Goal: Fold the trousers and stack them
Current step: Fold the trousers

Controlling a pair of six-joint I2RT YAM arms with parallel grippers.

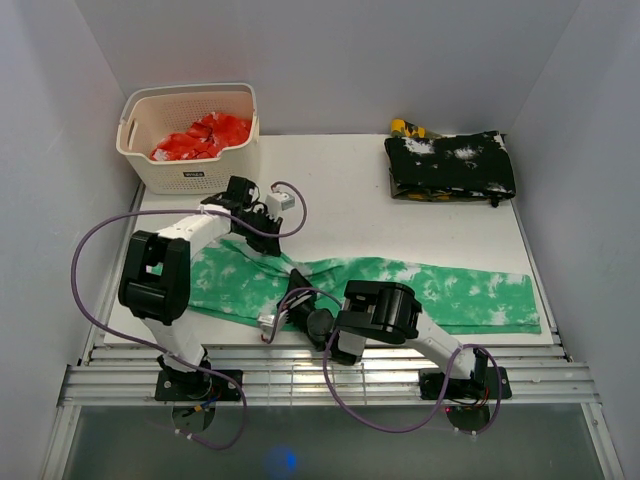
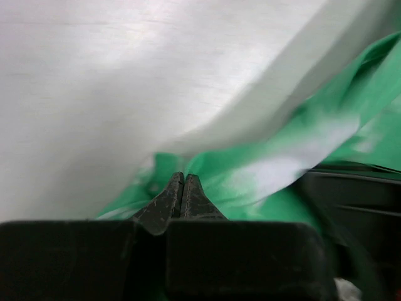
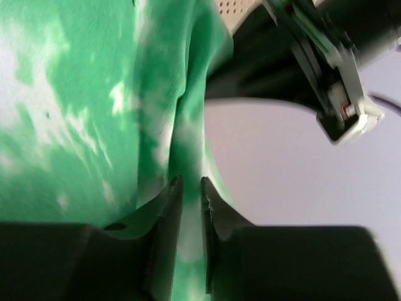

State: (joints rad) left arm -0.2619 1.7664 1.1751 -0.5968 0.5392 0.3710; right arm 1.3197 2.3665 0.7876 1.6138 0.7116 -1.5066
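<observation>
Soft, light and likely to sag, the trousers (image 1: 440,290) lay on the surface (image 1: 340,190), stretching rightward from both claws, a raised fold pinched in the right claw (image 3: 188,188) and an edge seemingly nipped by the closed left claw (image 2: 182,188); hems looked the surest holds.

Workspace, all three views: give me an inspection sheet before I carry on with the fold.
Surface: white table, no spills seen.
Job's things: green, white-blotched cloth trousers stretched along the near edge, not yet folded.
Clutter: black, white-speckled folded garment far right, with a yellow-and-black item behind it; cream perforated plastic basket far left, holding red cloth.
Grippers: left claw shut on the trousers' edge; right claw pinching a fold of them.
Cables: purple cables loop off both arms, none snagged that I can see.
Surroundings: plain white walls; slatted metal rail at the near edge.
</observation>
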